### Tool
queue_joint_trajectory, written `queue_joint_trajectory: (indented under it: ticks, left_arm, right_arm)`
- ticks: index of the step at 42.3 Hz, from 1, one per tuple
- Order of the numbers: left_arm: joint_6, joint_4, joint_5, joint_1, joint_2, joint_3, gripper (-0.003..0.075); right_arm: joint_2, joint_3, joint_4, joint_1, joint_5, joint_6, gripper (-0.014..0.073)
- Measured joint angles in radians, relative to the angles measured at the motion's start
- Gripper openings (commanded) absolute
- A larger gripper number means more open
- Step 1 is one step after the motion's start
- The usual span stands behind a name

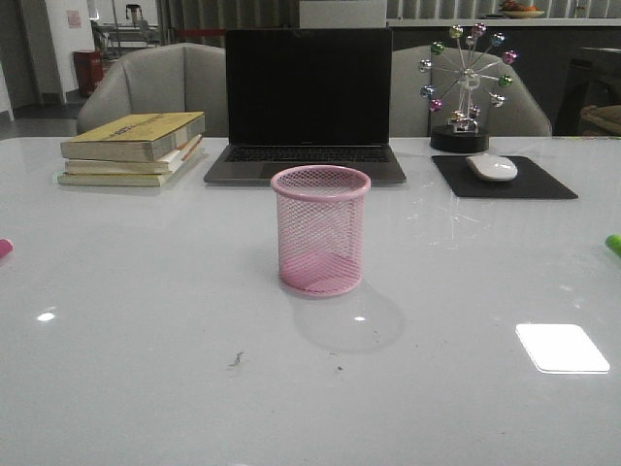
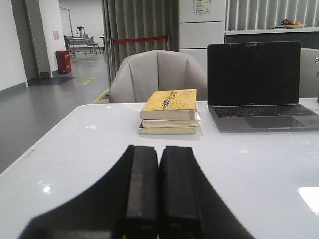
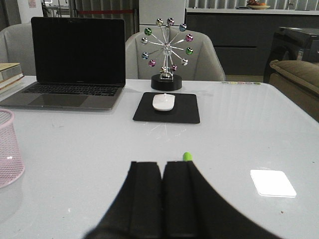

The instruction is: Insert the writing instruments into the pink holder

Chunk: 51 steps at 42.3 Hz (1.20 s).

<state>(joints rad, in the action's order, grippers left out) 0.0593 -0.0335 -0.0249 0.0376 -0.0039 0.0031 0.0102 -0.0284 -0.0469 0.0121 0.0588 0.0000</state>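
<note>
The pink holder [image 1: 321,229] stands upright near the middle of the white table [image 1: 146,369], with nothing visible through its mesh. The green marker [image 1: 613,244] lies at the table's far right edge — only its end shows in the front view — and its tip [image 3: 187,156] peeks out just beyond the right gripper [image 3: 162,199], whose fingers are pressed together with nothing between them. The pink marker [image 1: 4,248] lies at the far left edge. The left gripper [image 2: 158,194] is likewise closed and empty. Behind the holder sit a laptop [image 1: 307,102], stacked books [image 1: 134,148], a mouse [image 1: 492,167] on its pad, and a ferris-wheel ornament [image 1: 465,89].
</note>
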Motion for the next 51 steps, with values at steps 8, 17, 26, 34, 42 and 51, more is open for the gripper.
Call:
queue_joint_trajectory:
  ticks: [8, 17, 26, 34, 42, 51]
  left_arm:
    - [0.0, 0.0, 0.0, 0.0, 0.0, 0.0, 0.0091]
    - [0.0, 0.0, 0.0, 0.0, 0.0, 0.0, 0.0091]
    - [0.0, 0.0, 0.0, 0.0, 0.0, 0.0, 0.0091]
    - [0.0, 0.0, 0.0, 0.0, 0.0, 0.0, 0.0091]
    - [0.0, 0.0, 0.034, 0.0, 0.0, 0.0, 0.0091]
    - [0.0, 0.0, 0.044, 0.0, 0.0, -0.084, 0.0091]
  right_arm:
    - [0.0, 0.0, 0.0, 0.0, 0.0, 0.0, 0.0057]
    - [0.0, 0.0, 0.0, 0.0, 0.0, 0.0, 0.0057]
    - [0.0, 0.0, 0.0, 0.0, 0.0, 0.0, 0.0057]
    - [0.0, 0.0, 0.0, 0.0, -0.002, 0.0, 0.0057]
    - [0.0, 0.0, 0.0, 0.0, -0.029, 0.0, 0.0057]
    - [0.0, 0.109, 0.0, 0.0, 0.025, 0.0, 0.0057]
